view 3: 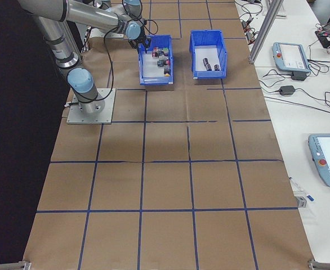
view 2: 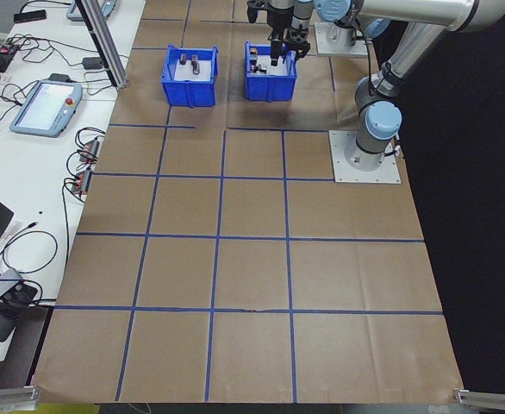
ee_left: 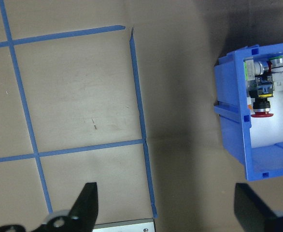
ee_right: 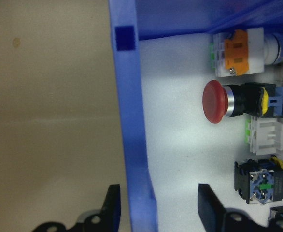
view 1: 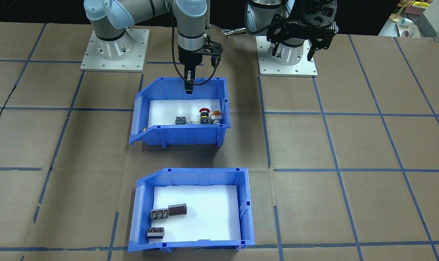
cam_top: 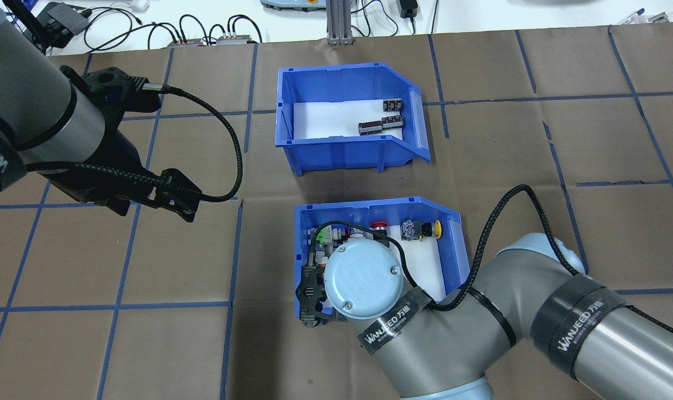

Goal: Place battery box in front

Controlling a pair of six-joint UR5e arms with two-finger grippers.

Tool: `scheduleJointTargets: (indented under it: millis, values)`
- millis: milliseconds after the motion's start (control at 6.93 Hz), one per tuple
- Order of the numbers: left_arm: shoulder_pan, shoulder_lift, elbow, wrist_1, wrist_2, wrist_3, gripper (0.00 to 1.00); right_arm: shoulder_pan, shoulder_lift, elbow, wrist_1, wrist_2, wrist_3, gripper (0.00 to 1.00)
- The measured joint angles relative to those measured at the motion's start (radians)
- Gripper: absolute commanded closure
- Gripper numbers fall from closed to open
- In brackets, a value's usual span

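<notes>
The battery box, a blue bin with a white liner, sits on the table side far from the robot, holding small dark brown cells. In the overhead view the battery box lies beyond the other bin. A like blue bin with push-buttons stands closer to the robot. My right gripper is open, its fingers straddling that bin's rear wall, one finger outside, one inside. My left gripper hangs wide open over bare table near its base, holding nothing.
Two arm base plates stand at the robot side of the table. A red mushroom button and several other switches lie in the near bin. Cables and an aluminium post line the far edge.
</notes>
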Motion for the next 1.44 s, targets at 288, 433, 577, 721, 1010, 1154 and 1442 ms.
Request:
scheduleJointTargets:
  millis: [288, 433, 577, 721, 1010, 1154, 1442]
  values:
    - [0.016, -0.001, 0.026, -0.004, 0.029, -0.002, 0.01, -0.030, -0.039, -0.010, 0.008, -0.001, -0.001, 0.00]
    - [0.028, -0.013, 0.048, -0.010, 0.030, -0.004, 0.01, -0.063, -0.062, -0.024, 0.025, 0.001, -0.002, 0.00]
    - [0.033, -0.022, 0.066, -0.013, 0.026, -0.005, 0.01, -0.109, -0.073, -0.050, 0.050, 0.005, -0.002, 0.00]
    - [0.034, -0.026, 0.075, -0.015, 0.017, -0.005, 0.01, -0.158, -0.077, -0.089, 0.084, 0.008, -0.003, 0.00]
    - [0.035, -0.025, 0.077, -0.015, 0.013, -0.005, 0.01, -0.270, -0.075, -0.204, 0.208, 0.010, 0.022, 0.00]
    - [0.035, -0.024, 0.077, -0.015, 0.017, -0.005, 0.01, -0.343, -0.072, -0.261, 0.267, 0.010, 0.081, 0.00]
    - [0.035, -0.024, 0.076, -0.015, 0.020, -0.003, 0.01, -0.477, -0.071, -0.318, 0.313, 0.010, 0.259, 0.00]
